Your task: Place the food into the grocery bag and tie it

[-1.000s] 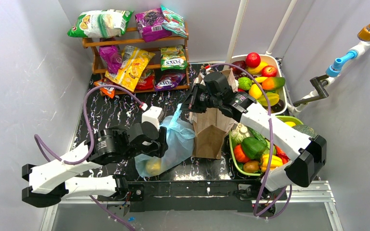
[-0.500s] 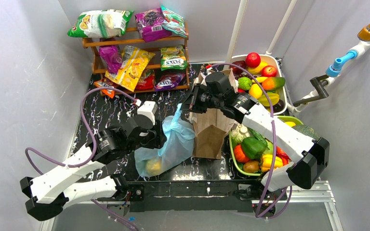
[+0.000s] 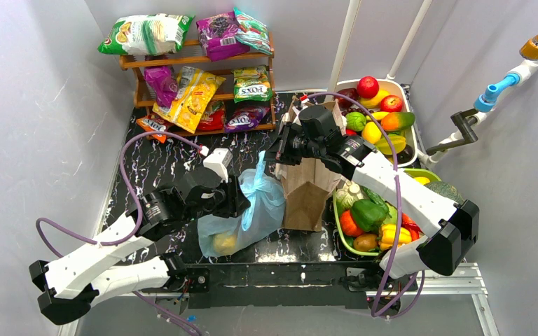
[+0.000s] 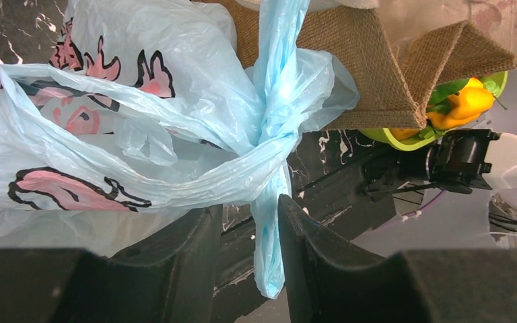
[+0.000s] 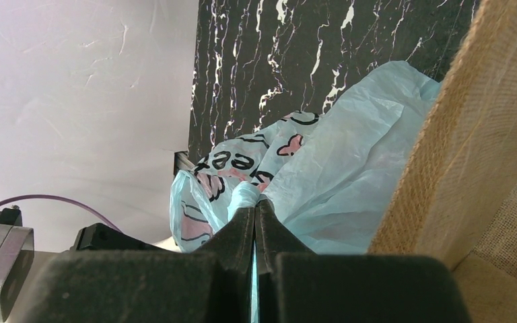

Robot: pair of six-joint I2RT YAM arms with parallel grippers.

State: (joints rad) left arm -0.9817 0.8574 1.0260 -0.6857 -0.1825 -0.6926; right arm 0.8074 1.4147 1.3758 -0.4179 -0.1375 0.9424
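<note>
The grocery bag point(image 3: 245, 213) is sitting upright on the black marbled table point(image 3: 150, 164), near the front edge and pressing right up against the brown bag point(image 3: 308, 189) that's standing beside it. Some food is sitting inside already: a yellow piece point(image 3: 223, 243) is showing through the thin blue plastic at the bottom end. The handles are crossing over each other in a bunched-up twist near the bag's mouth, though I can't tell how tight that is. The right arm is reaching across over the top of the brown bag, and the right gripper point(image 5: 256, 212) is clamping its fingers fully together on one handle, pulling that strip up and away from the bag. The left arm is coming in low from the front left, with the left gripper point(image 4: 248, 222) sitting at the bag's mouth. Its jaws are standing partly apart and the other handle strip is hanging down in the gap between them, not pinched as far as I can see. Going further out, a green bowl point(image 3: 341, 234) to the right of the brown bag is holding peppers in green, orange and yellow, a white tub point(image 3: 392, 82) behind it is holding red, yellow and green fruit, and a wooden shelf point(image 3: 196, 64) at the back is carrying snack packets.
</note>
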